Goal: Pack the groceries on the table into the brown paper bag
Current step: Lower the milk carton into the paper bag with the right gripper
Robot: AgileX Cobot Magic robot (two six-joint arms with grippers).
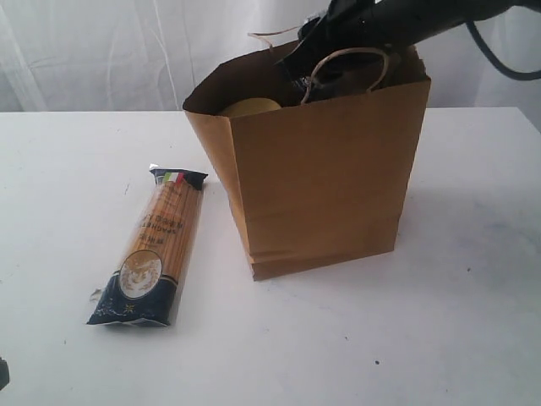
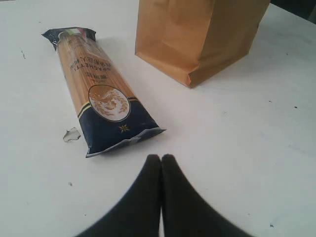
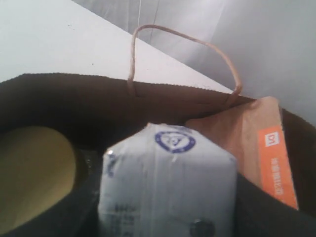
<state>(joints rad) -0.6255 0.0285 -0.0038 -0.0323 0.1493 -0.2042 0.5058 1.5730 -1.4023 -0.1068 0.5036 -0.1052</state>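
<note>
The brown paper bag stands upright on the white table. My right arm reaches down into its mouth. Inside the bag, my right gripper is shut on the small blue-white carton, with dark fingers on both sides of it. A yellow lid lies beside the carton, and the brown orange-labelled pouch leans on the other side. The spaghetti packet lies flat on the table left of the bag. My left gripper is shut and empty, low over the table near the packet's dark-blue end.
A small clear scrap lies on the table beside the spaghetti packet. The bag's paper loop handle arches over the far rim. A white curtain hangs behind the table. A few dark specks dot the tabletop.
</note>
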